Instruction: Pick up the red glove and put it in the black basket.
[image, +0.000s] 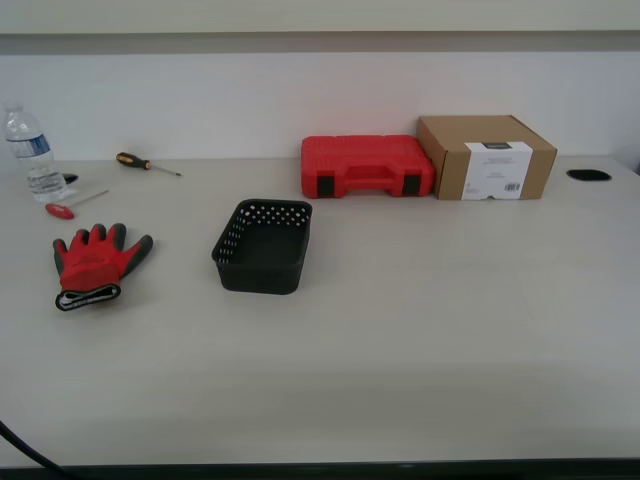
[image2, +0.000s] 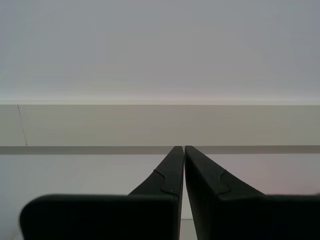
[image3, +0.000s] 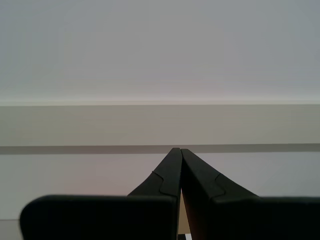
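Exterior view shows the red knit glove (image: 95, 262) lying flat, so it could be missed by my first gripper (image2: 184, 148) and my second gripper (image3: 177, 149), both closed and empty.

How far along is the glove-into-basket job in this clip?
Nothing looks done yet. The red glove lies flat on the table, apart from the black basket, which looks empty. Nothing is in hand: my first end effector and my second end effector are shut, facing the wall. Reaching, grasping and dropping it in all remain.

light: bright, even | shadows: soft, faint | focus: slightly soft | glare: mild
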